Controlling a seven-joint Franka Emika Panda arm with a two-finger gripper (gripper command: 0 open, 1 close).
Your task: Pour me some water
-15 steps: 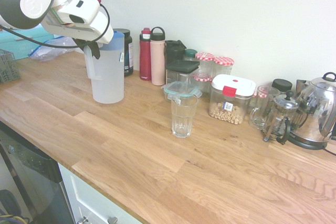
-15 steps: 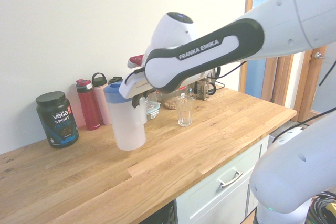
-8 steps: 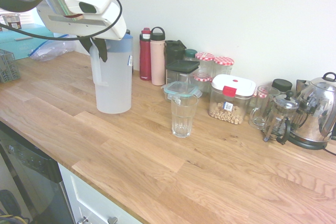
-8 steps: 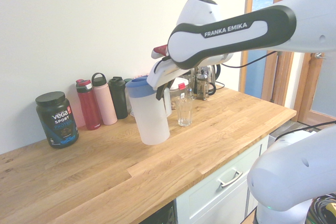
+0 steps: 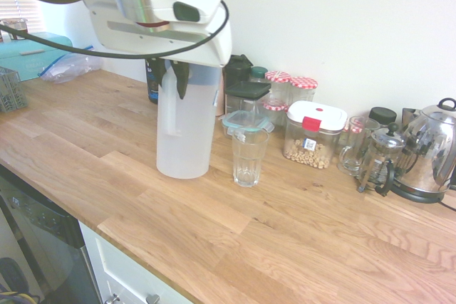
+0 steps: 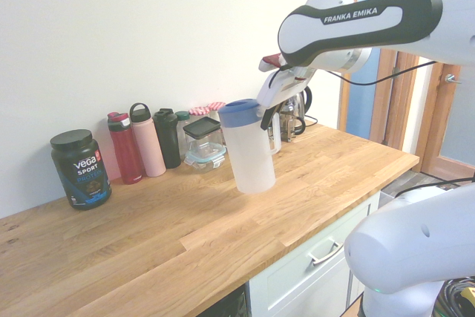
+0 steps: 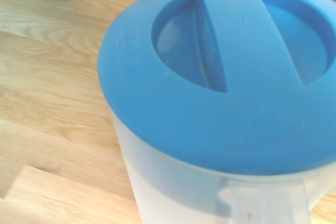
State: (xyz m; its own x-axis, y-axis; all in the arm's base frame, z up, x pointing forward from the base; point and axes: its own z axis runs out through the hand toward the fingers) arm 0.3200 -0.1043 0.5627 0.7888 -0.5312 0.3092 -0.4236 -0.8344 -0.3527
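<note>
The water (image 5: 187, 144) shows only faintly through a tall frosted-white jug (image 5: 187, 122) with a blue lid (image 7: 220, 77). The jug is upright and seems to hang just above the wooden counter (image 5: 214, 233). My gripper (image 5: 173, 76) is shut on the top of the jug's side handle (image 5: 169, 113), right under the lid. An empty clear glass (image 5: 249, 156) stands on the counter close beside the jug. In the second exterior view the jug (image 6: 251, 154) and gripper (image 6: 266, 113) hide the glass.
Along the wall stand a black canister (image 5: 246, 94), checked-lid jars (image 5: 303, 89), a white-lidded box of nuts (image 5: 313, 134), a French press (image 5: 381, 161) and a steel kettle (image 5: 431, 151). A protein tub (image 6: 80, 168) and two bottles (image 6: 137, 146) stand further along the wall.
The arm has carried the jug along the counter, away from the bottles, until it is right beside the glass. The grip has stayed shut on the handle.
</note>
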